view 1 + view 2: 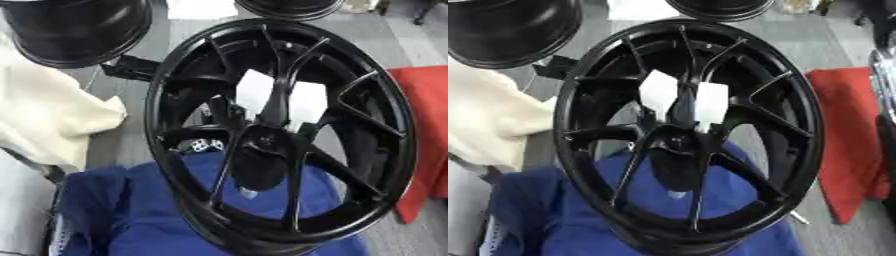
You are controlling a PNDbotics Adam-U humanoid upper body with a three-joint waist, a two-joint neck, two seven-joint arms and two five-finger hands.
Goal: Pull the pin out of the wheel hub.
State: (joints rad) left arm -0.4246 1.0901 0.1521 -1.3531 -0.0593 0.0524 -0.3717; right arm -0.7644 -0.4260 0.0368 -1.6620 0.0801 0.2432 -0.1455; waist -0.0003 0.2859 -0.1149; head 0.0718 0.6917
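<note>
The large black multi-spoke alloy wheel [280, 135] stands tilted on a blue cloth [166, 210], its hub [267, 145] near the centre of both views. Only one robot hand is in view, at the hub, so the state of the other cannot be determined. The pin cannot be identified with certainty; the hand's two white fingers [255, 91] show in front of the spokes above the hub. Judged step: approach done. The next move requires locating the pin, then pulling it out of the hub.

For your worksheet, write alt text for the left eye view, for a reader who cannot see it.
A large black spoked wheel stands tilted over a blue cloth, filling most of the frame. A cream cloth lies at left, a red cloth at right, and another black wheel sits at upper left. A robot hand with two white fingers shows at the hub.
</note>
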